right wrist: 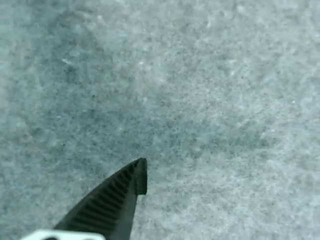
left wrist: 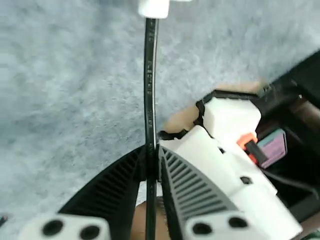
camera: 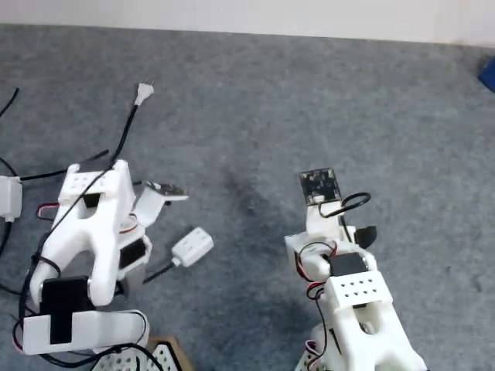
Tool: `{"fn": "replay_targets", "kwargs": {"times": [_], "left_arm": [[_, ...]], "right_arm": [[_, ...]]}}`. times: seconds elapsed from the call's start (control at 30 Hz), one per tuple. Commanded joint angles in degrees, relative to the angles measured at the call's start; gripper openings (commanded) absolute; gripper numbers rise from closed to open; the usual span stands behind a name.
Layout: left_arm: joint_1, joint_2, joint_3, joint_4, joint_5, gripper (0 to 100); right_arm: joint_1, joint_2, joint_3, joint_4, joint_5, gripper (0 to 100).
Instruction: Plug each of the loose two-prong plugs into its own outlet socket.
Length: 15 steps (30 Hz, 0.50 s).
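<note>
A white two-prong plug [camera: 144, 93] lies at the back left on the grey carpet, its black cable trailing toward the left arm [camera: 97, 224]. A white socket block [camera: 192, 246] lies just right of that arm, on a black cable [left wrist: 149, 75]. My left gripper [left wrist: 151, 152] is shut on this cable a short way behind the white end piece [left wrist: 155, 7]. The right arm [camera: 352, 294] stands at the front right. Its one visible finger [right wrist: 127, 192] hangs over bare carpet with nothing near it, and the other jaw is swung out of sight.
Another white block [camera: 8, 197] with cables sits at the left edge. A perforated board on a tan base [camera: 166, 355] lies at the front by the left arm's base. A blue object [camera: 487, 73] shows at the far right. Carpet [camera: 255, 139] stretches between the arms.
</note>
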Motion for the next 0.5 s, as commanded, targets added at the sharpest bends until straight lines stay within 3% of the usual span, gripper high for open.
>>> {"fn": "replay_targets", "kwargs": {"times": [0.0, 0.17, 0.3, 0.47], "left_arm": [[-1.2, -2.1, 0.7, 0.7, -6.7, 1], [-1.2, -2.1, 1.0, 0.7, -12.5, 9], [-1.1, -2.1, 0.5, 0.6, -12.4, 18], [2.0, -2.5, 0.3, -3.8, -8.8, 19]], "right_arm": [[0.7, -0.7, -0.8, -0.7, -0.4, 54.6], [0.6, -0.7, -0.7, -0.7, -0.4, 54.6], [0.6, -0.7, -0.7, -0.7, -0.3, 54.6], [0.4, -0.7, -0.8, -0.7, -0.1, 54.6]]}}
